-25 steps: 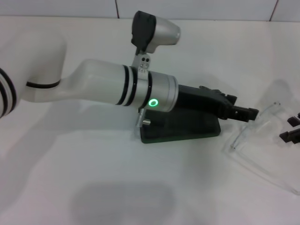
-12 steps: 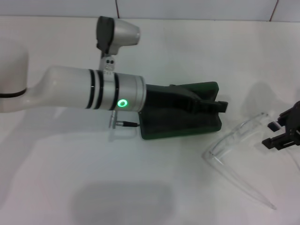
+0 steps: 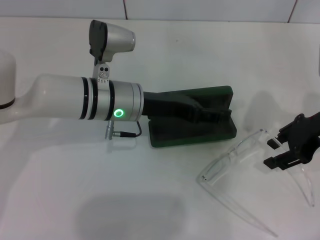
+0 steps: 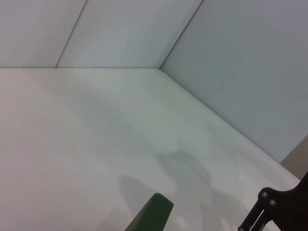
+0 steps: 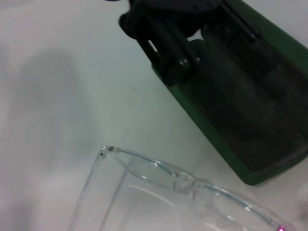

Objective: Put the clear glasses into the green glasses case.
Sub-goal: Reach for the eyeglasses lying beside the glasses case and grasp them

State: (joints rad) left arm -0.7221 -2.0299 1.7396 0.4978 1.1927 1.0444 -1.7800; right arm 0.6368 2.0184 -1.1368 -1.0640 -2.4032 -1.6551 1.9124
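The right gripper (image 3: 278,152) is at the clear glasses (image 3: 235,152) at four o'clock of the open green glasses case (image 3: 192,136); the left gripper (image 3: 220,113) reaches over it, jaws unreadable.

A plain white table (image 3: 60,200) fills the near ground, with soft grey shadows lying on it. Along its far edge stands a pale wall (image 3: 210,9) divided by thin dark seams. The left wrist view shows two pale walls meeting at a corner (image 4: 159,68).

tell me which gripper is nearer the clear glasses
Right. The right gripper is at the clear glasses, on one end; the left gripper sits over the green glasses case.
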